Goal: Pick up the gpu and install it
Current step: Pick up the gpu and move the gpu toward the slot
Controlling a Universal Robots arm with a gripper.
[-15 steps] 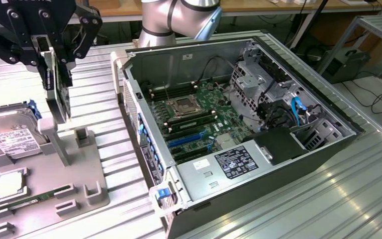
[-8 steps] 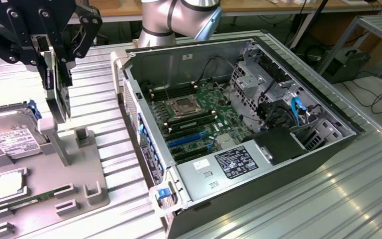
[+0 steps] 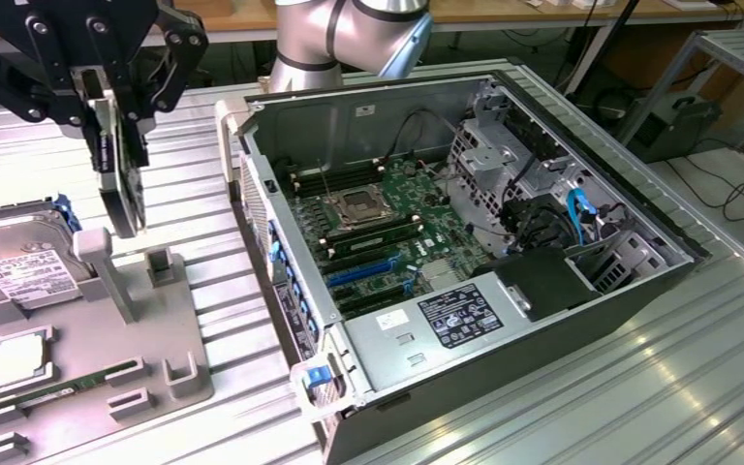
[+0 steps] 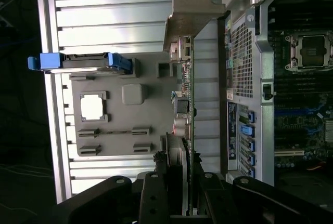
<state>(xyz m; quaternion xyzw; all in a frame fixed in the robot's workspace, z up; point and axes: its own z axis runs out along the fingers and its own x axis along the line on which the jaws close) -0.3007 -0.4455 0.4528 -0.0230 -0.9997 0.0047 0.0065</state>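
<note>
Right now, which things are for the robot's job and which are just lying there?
For the job:
gpu, held upright in the gripper
open computer case

Just lying about:
hard drive
RAM stick
square chip
grey tray they sit on

The computer case [image 3: 541, 378] lies open on top, with free room above the blue slots [image 3: 365, 276]. Its side wall [image 3: 253, 208] stands between those slots and the gpu [image 3: 120, 189], up over the grey tray [image 3: 152, 320]. Cables [image 3: 576, 215] and a metal box [image 3: 456, 315] crowd close by.
</note>
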